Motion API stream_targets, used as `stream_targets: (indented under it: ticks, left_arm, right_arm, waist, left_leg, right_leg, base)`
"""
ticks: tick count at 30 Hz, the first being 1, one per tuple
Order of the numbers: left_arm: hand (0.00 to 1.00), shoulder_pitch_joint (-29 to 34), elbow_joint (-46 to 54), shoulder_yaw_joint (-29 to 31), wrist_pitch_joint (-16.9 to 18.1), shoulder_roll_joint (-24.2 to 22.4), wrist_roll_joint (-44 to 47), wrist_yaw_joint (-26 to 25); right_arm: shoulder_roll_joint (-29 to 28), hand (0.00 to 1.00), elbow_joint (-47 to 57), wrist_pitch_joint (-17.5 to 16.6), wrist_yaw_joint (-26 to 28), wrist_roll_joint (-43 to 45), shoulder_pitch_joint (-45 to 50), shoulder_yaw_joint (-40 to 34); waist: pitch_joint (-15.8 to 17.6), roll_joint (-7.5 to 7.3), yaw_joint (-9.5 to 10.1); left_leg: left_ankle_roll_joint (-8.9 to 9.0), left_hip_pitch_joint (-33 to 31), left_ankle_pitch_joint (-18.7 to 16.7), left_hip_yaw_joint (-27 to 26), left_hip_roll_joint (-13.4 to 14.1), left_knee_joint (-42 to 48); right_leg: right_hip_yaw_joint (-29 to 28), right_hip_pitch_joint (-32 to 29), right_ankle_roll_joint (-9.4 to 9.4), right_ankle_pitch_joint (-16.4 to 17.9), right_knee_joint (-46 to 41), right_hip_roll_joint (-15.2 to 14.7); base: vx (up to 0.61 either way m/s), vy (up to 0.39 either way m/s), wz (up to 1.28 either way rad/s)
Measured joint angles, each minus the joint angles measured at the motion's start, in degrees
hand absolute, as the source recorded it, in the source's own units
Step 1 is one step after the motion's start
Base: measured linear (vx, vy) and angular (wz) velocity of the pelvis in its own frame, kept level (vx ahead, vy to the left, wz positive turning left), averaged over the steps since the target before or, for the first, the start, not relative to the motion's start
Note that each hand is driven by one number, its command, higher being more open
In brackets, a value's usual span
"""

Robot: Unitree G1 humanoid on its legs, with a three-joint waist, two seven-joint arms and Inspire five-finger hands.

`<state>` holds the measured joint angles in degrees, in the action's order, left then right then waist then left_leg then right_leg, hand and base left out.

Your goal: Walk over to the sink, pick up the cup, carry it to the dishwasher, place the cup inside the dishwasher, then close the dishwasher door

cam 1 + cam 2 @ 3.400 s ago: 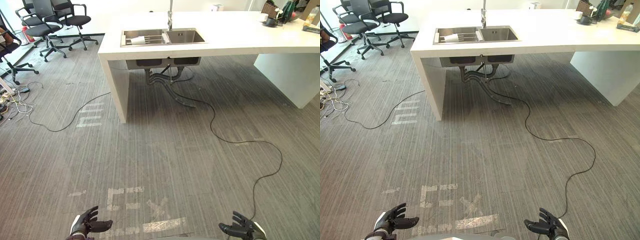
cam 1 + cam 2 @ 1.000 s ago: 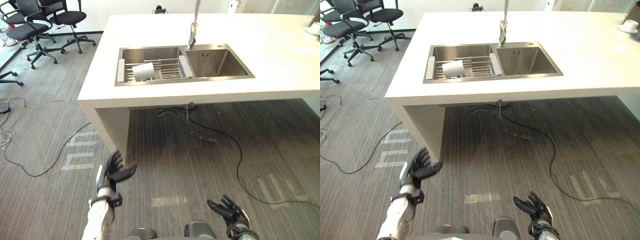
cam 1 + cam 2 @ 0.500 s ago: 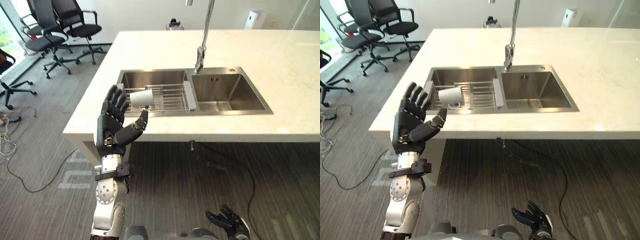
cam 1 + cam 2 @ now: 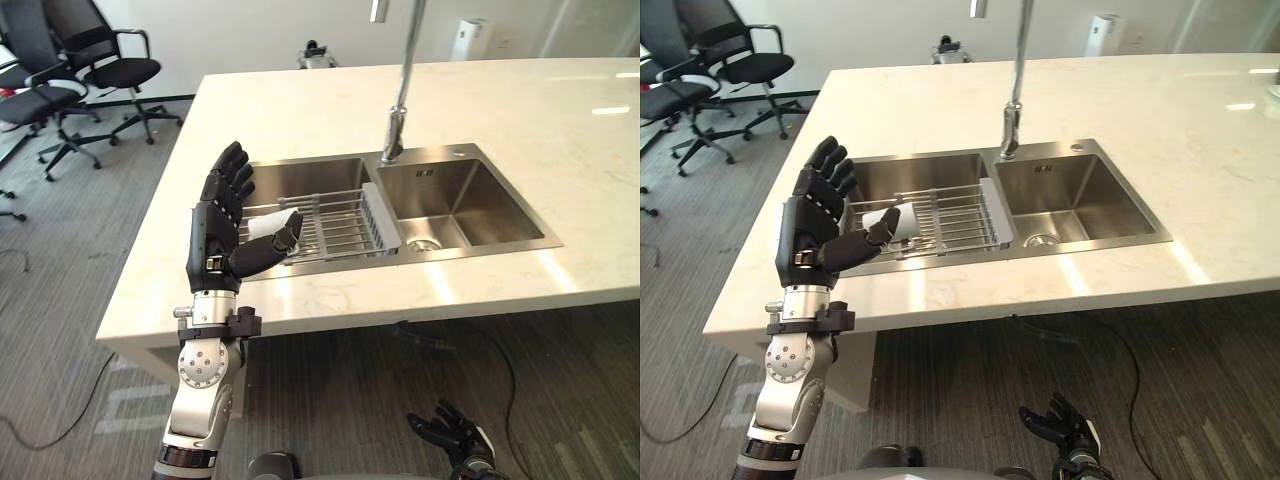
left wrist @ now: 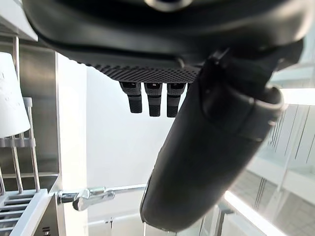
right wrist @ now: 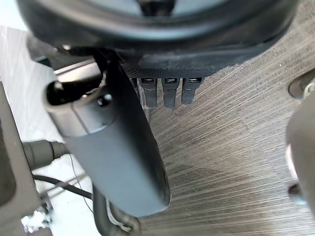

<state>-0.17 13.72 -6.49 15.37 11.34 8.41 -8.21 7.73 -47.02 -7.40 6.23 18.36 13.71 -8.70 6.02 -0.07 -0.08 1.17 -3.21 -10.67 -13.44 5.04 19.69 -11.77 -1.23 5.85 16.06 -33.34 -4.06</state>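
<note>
Left eye view looks down on a big white counter [image 4: 560, 120] with a shiny metal sink [image 4: 470, 205] set in it. The sink has two tubs. A tall tap [image 4: 400, 90] stands at 12 o'clock from the sink. A wire rack [image 4: 340, 225] sits across the tub on the 9 o'clock side. The white cup [image 4: 262, 229] lies on its side on this rack.

The left hand [image 4: 225, 225] is up in the air at 9 o'clock, just in front of the cup. Its fingers are straight and spread wide, and it holds nothing. The right hand [image 4: 455, 440] hangs low at 5 o'clock over the grey carpet [image 6: 236, 147]. Its fingers are loose and apart, and it holds nothing too. Black chairs [image 4: 100, 60] stand at 10 o'clock, well away from the counter.
</note>
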Motion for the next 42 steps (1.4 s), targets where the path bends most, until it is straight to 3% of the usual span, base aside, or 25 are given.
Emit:
stream_targets:
  ticks: [1,2,4,6,8,9,10,16,24,32,42]
  left_arm:
    - [0.9,-1.1,-1.1,-1.3,-0.3,1.2,-1.3,0.5]
    - [0.9,-1.5,-1.6,-1.7,-0.4,1.8,-1.8,1.0]
    - [0.9,-3.4,-3.9,-1.9,-0.9,2.5,-3.1,1.7]
    - [0.9,-5.0,-5.2,-1.9,-1.2,2.5,-3.8,1.9]
    - [0.9,-7.6,-6.0,-3.2,-2.0,3.6,-4.2,2.0]
    - [0.9,-8.7,-7.3,-3.7,-2.2,3.1,-5.5,2.0]
    - [0.9,-9.1,-7.7,-4.4,-3.2,3.0,-6.5,2.5]
    - [0.9,-15.4,-11.1,-6.5,-3.7,3.3,-10.6,4.7]
    - [0.9,-17.9,-15.9,-6.4,-5.1,7.4,-16.5,4.5]
    - [0.9,-21.4,-20.6,-6.3,-5.4,13.8,-24.4,4.3]
    - [0.9,-20.7,-28.0,-6.2,-5.4,20.8,-28.7,4.4]
  right_arm:
    - [0.0,0.9,0.0,0.2,0.1,-0.3,0.6,0.0]
    - [0.0,0.9,-0.1,0.4,0.1,-0.5,0.8,0.0]
    - [-0.4,0.9,0.3,0.6,0.7,-0.5,1.8,0.1]
    - [-0.7,0.9,0.8,0.6,1.2,-0.5,2.5,0.2]
    - [-0.9,0.9,1.2,0.8,1.7,-0.5,3.8,0.2]
    - [-0.4,0.9,1.0,1.0,1.5,-0.5,4.0,0.0]
    - [0.2,0.9,1.3,1.1,1.4,-0.5,4.6,0.0]
    - [0.0,0.9,3.3,1.1,2.2,-0.5,4.2,-1.1]
    - [-1.0,0.9,2.1,1.2,2.6,-0.5,6.0,-2.3]
    - [-1.0,0.9,0.3,1.1,2.8,-0.5,5.9,-2.3]
    - [-0.3,0.9,-2.4,1.1,2.7,-0.6,5.9,-2.2]
  waist:
    - [0.3,-0.48,-0.65]
    - [0.4,-0.38,-1.19]
    - [0.1,-0.43,-2.28]
    - [0.1,-0.44,-2.4]
    - [-0.5,-1.96,-3.0]
    - [-0.4,-0.98,-3.29]
    - [-1.0,-0.11,-3.03]
    - [-1.4,0.46,-2.65]
    - [-2.6,-0.89,-3.0]
    - [-2.8,-1.07,-4.04]
    - [-2.7,-0.92,-4.35]
  left_leg:
    - [-0.39,1.6,-0.4,-0.2,-0.4,-0.4]
    - [-0.72,2.3,-0.8,0.0,-0.3,-0.5]
    - [-1.03,3.5,-2.3,0.2,-0.2,-0.4]
    - [-0.77,3.4,-2.5,1.1,-0.1,-0.3]
    - [1.09,2.2,-3.6,3.3,-0.6,2.1]
    - [2.29,1.6,-4.8,5.1,0.2,4.6]
    - [2.82,1.7,-5.1,5.8,1.3,4.6]
    - [4.28,3.8,-4.2,7.2,2.6,0.8]
    - [3.45,3.4,-2.3,8.9,0.5,-2.3]
    - [2.8,3.9,0.7,9.1,-0.1,-6.8]
    - [2.56,5.5,3.7,8.6,-0.2,-11.9]
  right_leg:
    - [0.1,-3.7,3.56,-2.3,-8.9,0.1]
    - [-0.1,-5.1,3.72,-3.6,-12.3,0.1]
    - [0.0,-8.3,0.59,-0.1,-13.6,0.2]
    - [-0.4,-9.6,0.3,1.2,-10.8,0.6]
    - [-2.7,-9.2,0.11,-2.7,2.2,0.9]
    - [-1.4,-8.3,0.57,-1.1,2.6,1.2]
    - [-0.5,-7.6,-0.15,-0.9,3.3,2.3]
    - [1.4,-5.6,-1.14,-0.9,4.9,3.5]
    - [3.0,-4.5,-0.96,-1.7,8.9,1.5]
    - [3.1,-3.7,-0.83,-4.9,14.0,0.9]
    - [2.9,-1.8,-0.52,-9.3,21.5,0.9]
  base:
    - [0.02,0.031,-0.06]
    - [0.03,0.029,0.03]
    - [0.05,0.015,0.05]
    - [0.07,-0.087,0.29]
    - [0.13,-0.179,0.59]
    - [0.2,-0.208,0.39]
    - [0.19,-0.172,0.3]
    - [0.1,-0.076,0.11]
    - [0.01,0.029,0.15]
    - [-0.02,0.018,0.01]
    - [-0.04,0.003,-0.03]
